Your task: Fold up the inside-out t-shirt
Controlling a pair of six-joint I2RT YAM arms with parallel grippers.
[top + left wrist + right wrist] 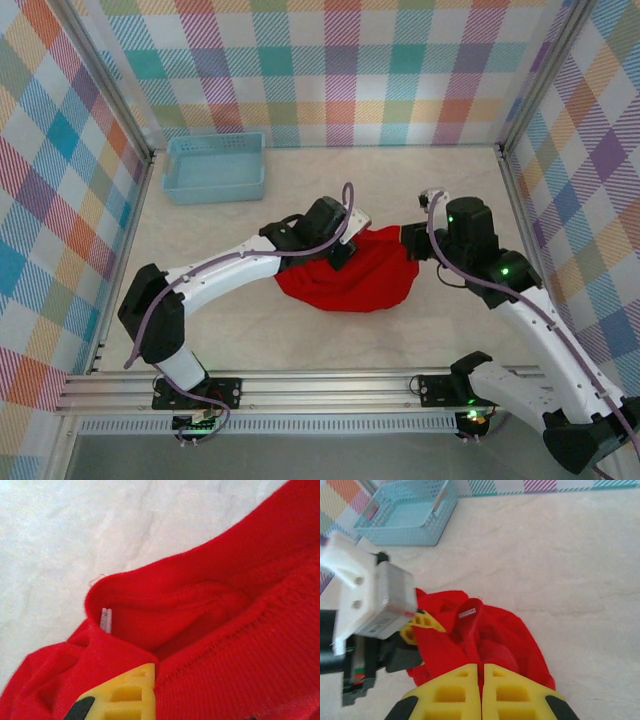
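Top view: left arm (215,270) rises from its base at lower left, bends at the elbow, and reaches right across the table (400,180) toward frame centre. Left claw (338,248) is raised at the upper-left edge of the t-shirt (350,280). It is clenched on red cloth by the neck opening. In the left wrist view one yellow finger (127,695) pokes up at bottom centre, with t-shirt (240,630) fabric bunched against it and pale table (75,530) at upper left.

The t-shirt hangs crumpled over the centre of the table, between the two claws.

Right arm (520,310) comes from lower right, angled up and left, wrist tipped down. Right claw (410,245) is at the t-shirt's upper-right corner. In the right wrist view the right claw (481,672) has its yellow fingers pressed together, pinching t-shirt (490,635) cloth at bottom centre. The left claw (420,625) is at left, touching the t-shirt.

Label: a small white tag (105,620) sits inside the ribbed collar, also seen in the right wrist view (466,613). No text is readable on it.

Container: a light-blue basket (215,190) sits upper left on the table, well apart from the shirt. The basket (405,535) has perforated walls, and its blue floor is in plain sight.
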